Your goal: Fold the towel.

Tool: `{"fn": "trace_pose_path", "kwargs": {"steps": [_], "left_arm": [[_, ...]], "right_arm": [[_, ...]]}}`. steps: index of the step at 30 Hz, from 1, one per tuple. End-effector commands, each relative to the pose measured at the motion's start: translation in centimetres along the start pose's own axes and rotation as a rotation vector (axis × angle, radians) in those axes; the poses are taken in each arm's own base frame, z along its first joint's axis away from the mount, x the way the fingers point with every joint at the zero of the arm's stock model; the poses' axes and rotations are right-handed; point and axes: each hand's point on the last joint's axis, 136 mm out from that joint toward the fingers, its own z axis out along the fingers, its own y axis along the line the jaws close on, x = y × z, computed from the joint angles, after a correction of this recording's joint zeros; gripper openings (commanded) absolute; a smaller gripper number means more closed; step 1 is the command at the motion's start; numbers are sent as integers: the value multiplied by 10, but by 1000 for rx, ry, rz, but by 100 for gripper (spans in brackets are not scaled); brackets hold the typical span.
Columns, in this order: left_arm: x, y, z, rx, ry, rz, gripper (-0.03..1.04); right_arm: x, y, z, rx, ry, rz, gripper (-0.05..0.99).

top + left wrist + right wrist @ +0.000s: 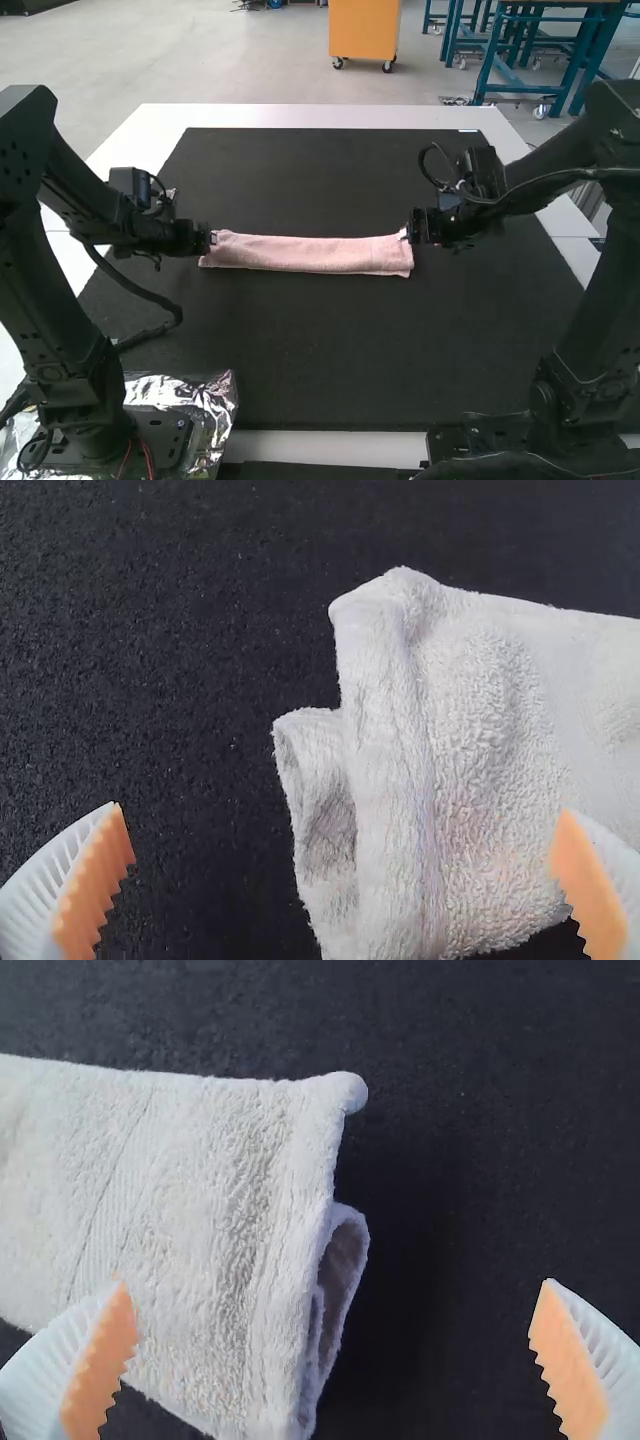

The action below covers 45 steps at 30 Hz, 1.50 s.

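With left gripper point(342, 810) and right gripper point(333, 1281) wide at nine and three o'clock, I probably fold this strip-folded towel point(310, 254) crosswise next.

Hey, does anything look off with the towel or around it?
Slightly: at both ends of the towel, an under layer pokes out past the top one, so the fold looks uneven. Crumpled foil by the left arm's base also looks odd.
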Motion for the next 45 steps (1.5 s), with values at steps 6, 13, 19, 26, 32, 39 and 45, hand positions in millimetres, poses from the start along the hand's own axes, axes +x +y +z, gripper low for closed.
{"fn": "trace_pose_path", "kwargs": {"steps": [6,13,19,26,32,39,45], "left_arm": [[-45,-9,-14,45,-107,-57,97],[-58,-9,-21,41,-143,-51,97],[-66,-13,-29,47,-169,-51,97],[-69,-16,-32,54,-179,-58,97],[-70,-15,-33,54,-183,-58,97],[-84,-17,-35,61,-215,-36,97],[-102,-19,-39,56,-261,4,97]], "right_arm": [[4,15,10,3,9,-29,90],[16,17,26,4,41,-41,90],[31,21,36,-2,81,-52,86],[53,21,43,-14,116,-46,8],[52,17,37,-26,91,-32,-2],[-39,-7,-39,3,-186,30,-3],[-54,33,-47,-95,-183,16,-2]]}}
